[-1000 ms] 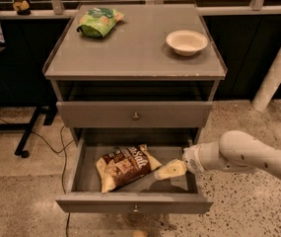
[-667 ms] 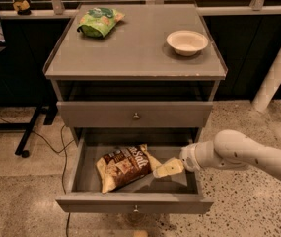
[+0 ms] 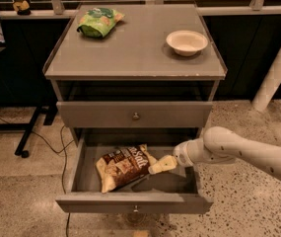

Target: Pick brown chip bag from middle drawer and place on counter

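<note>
Camera view: the brown chip bag [image 3: 122, 166] lies in the open middle drawer [image 3: 130, 202], below the counter [image 3: 135, 53] front edge. The claw [image 3: 162, 165] is at the bag's right end; whether it is open I cannot tell. Likely light, crinkly; pinch that cream end.

Counter [image 3: 135, 53]: smooth matt grey, finish worn pale along near edge. Middle drawer [image 3: 95, 203]: same matt grey panels. Knob [image 3: 135, 209] on its front: small, shiny, metal-looking. Brown chip bag [image 3: 122, 167]: crinkly glossy film, creased. Gripper [image 3: 162, 164], inside open drawer at bag's right end: smooth cream, plastic-looking. Arm shell [image 3: 248, 152]: smooth off-white, satin. Green snack bag [image 3: 99, 22], far left on counter: glossy crinkled film. Bowl [image 3: 187, 42], far right: pale, matt. Floor [image 3: 248, 206]: speckled, stone-like.
</note>
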You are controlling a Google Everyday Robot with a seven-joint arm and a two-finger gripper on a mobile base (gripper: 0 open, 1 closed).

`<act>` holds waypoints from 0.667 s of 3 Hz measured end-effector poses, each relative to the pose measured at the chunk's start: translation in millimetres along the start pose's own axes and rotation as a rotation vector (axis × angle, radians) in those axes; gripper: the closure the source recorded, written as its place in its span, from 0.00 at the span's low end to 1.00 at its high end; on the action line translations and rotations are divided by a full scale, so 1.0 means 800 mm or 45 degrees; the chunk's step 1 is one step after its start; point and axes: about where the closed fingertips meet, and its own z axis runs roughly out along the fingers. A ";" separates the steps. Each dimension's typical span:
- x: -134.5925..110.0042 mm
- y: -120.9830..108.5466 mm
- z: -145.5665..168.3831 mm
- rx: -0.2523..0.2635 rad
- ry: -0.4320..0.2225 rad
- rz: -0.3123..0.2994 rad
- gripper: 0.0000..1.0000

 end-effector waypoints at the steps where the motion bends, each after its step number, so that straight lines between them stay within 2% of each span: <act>1: -0.002 -0.013 0.014 0.008 -0.075 -0.010 0.00; 2: -0.002 -0.035 0.043 -0.006 -0.152 -0.031 0.00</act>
